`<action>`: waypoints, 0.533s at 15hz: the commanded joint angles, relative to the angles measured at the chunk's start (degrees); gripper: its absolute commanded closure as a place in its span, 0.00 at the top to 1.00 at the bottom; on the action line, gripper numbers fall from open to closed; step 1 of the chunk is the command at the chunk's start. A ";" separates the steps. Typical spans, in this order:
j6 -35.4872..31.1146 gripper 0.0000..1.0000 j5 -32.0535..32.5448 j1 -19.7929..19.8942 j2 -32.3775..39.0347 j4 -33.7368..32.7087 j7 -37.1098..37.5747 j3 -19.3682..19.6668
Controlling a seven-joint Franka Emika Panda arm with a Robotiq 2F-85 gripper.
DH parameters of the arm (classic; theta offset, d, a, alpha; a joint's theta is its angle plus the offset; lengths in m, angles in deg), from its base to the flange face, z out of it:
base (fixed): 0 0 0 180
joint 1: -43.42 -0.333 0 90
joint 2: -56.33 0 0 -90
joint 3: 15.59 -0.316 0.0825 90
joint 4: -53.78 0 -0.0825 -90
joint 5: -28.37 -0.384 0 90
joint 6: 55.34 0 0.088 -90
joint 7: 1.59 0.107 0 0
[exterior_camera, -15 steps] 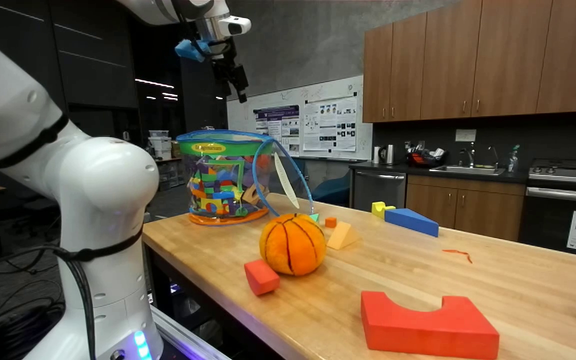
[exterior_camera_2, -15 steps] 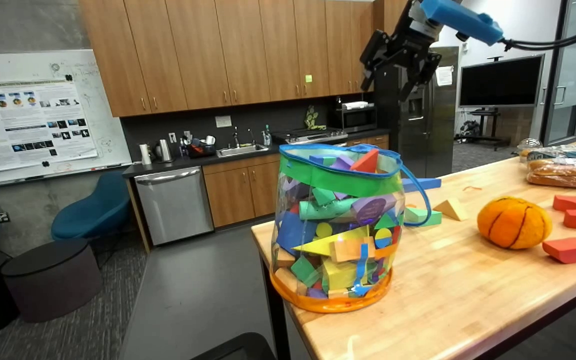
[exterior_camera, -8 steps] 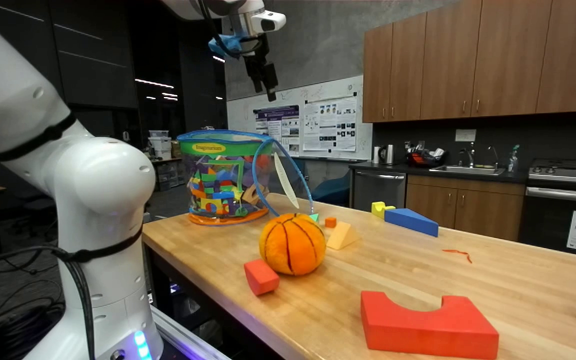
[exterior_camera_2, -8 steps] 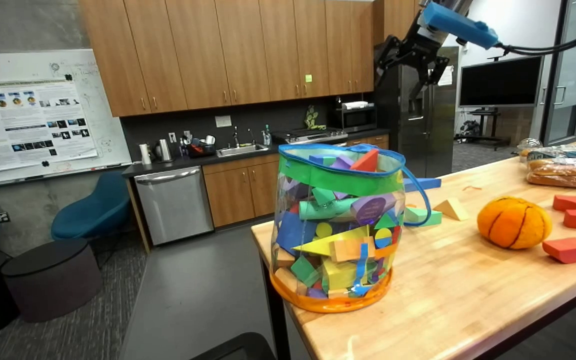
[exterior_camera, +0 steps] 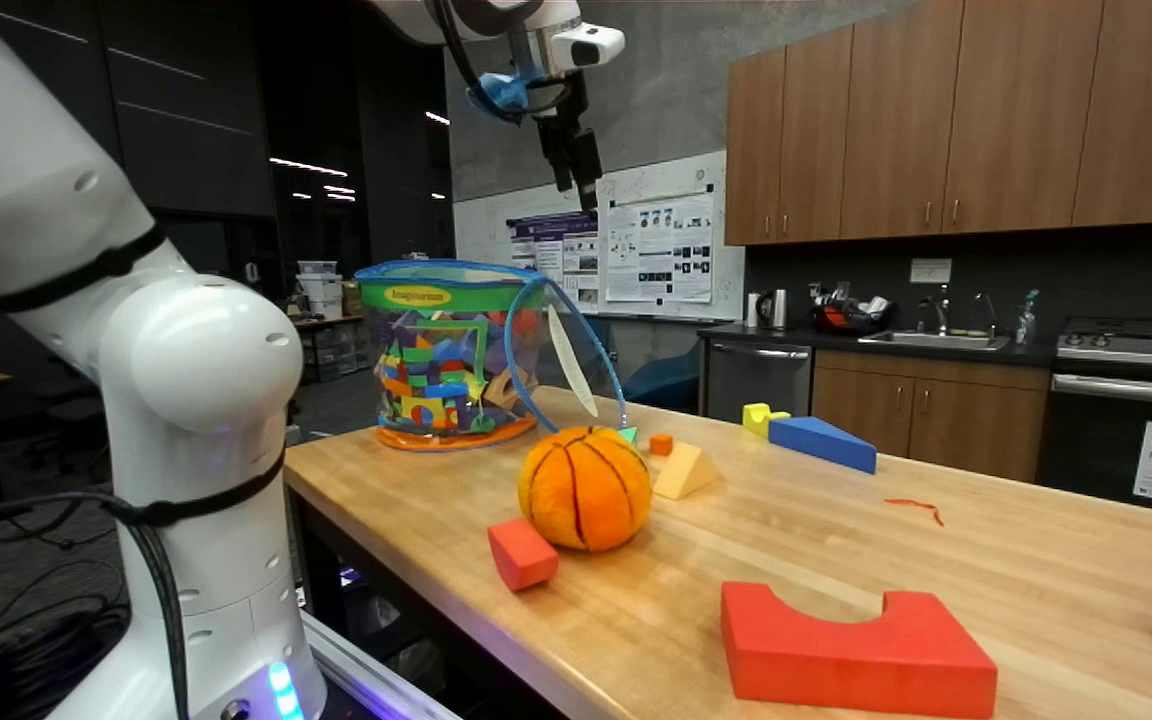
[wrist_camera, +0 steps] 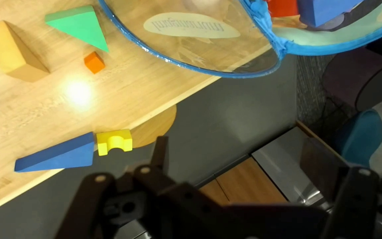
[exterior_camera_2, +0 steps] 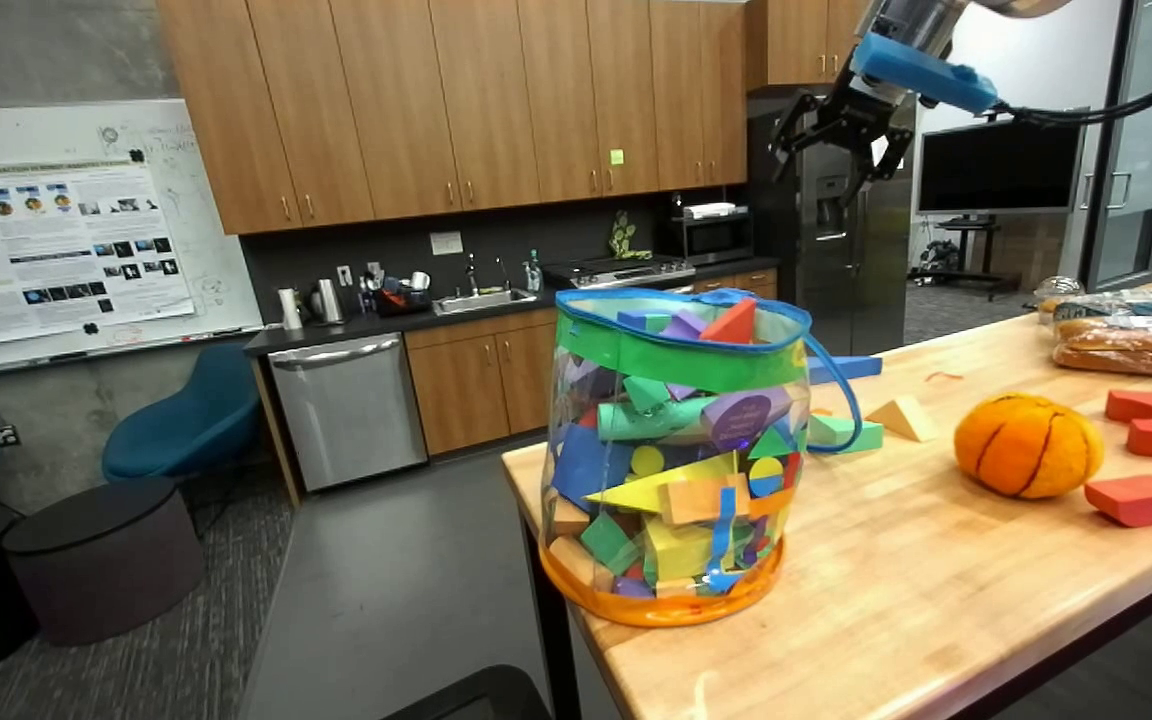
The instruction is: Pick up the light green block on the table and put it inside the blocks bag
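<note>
Light green block (wrist_camera: 82,26) — a minty wedge, its triangular face flat and sharp-cornered in my wrist view — lies on the table (wrist_camera: 51,113) near a small orange cube (wrist_camera: 94,62), outside the bag (exterior_camera_2: 676,360). I have the fingers (wrist_camera: 160,152) spread apart, well above table height.

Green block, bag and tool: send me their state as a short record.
Green block: lying on the table, outside the bag
Beside it: orange cube, a gap between
Bag state: upright, open at the top, coloured blocks inside
Lid: folded out to the side
Tool: open, raised off the table, holding nothing
Pick-up: not yet done
</note>
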 commanded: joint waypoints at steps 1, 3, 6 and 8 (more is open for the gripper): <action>0.22 1.00 -0.23 0.37 0.10 -0.23 -0.18 -0.30; 0.21 1.00 -0.22 0.36 0.10 -0.26 -0.17 -0.35; 1.83 1.00 -0.60 0.84 1.20 -1.45 6.03 -3.11; 2.91 1.00 -0.31 1.60 2.22 -2.89 11.16 -4.64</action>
